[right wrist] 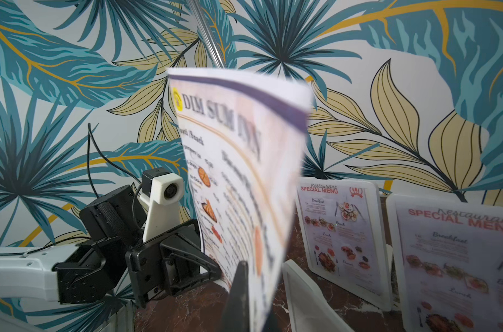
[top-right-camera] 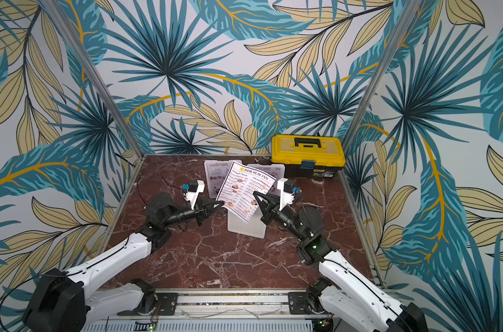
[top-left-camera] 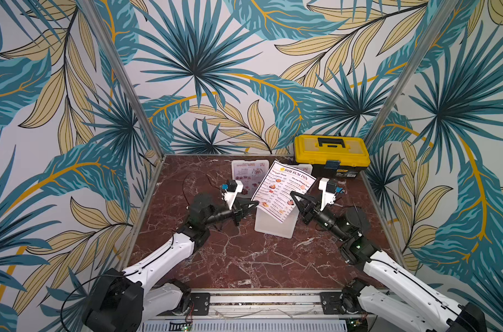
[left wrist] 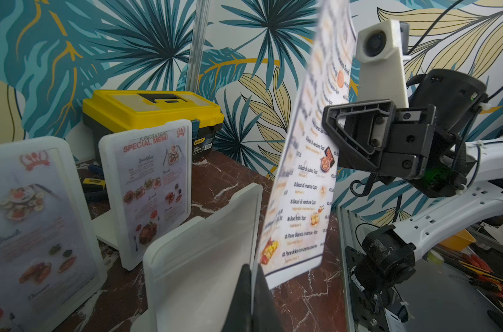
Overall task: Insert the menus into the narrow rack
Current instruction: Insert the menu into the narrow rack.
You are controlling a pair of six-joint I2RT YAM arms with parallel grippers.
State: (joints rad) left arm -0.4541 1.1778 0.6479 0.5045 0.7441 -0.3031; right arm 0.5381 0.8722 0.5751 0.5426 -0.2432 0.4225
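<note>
The white "DIM SUM INN" menu (top-left-camera: 281, 192) (top-right-camera: 246, 191) hangs tilted in the air above the empty narrow rack (top-left-camera: 273, 227) (top-right-camera: 246, 228), a translucent white holder at mid-table. My left gripper (top-left-camera: 256, 203) (left wrist: 253, 287) is shut on the sheet's lower left edge. My right gripper (top-left-camera: 292, 193) (right wrist: 254, 301) is shut on its right edge. In the left wrist view the menu (left wrist: 307, 178) has its bottom corner just beside the rack's (left wrist: 204, 258) top rim. Two "SPECIAL MENU" sheets (left wrist: 155, 184) (left wrist: 34, 230) stand inside two other white racks behind.
A yellow and black toolbox (top-left-camera: 330, 155) (top-right-camera: 307, 155) sits at the back right of the marble table (top-left-camera: 244, 258). The two filled racks (top-left-camera: 248, 178) (right wrist: 339, 230) stand close behind the held sheet. Metal frame posts and patterned walls enclose the table.
</note>
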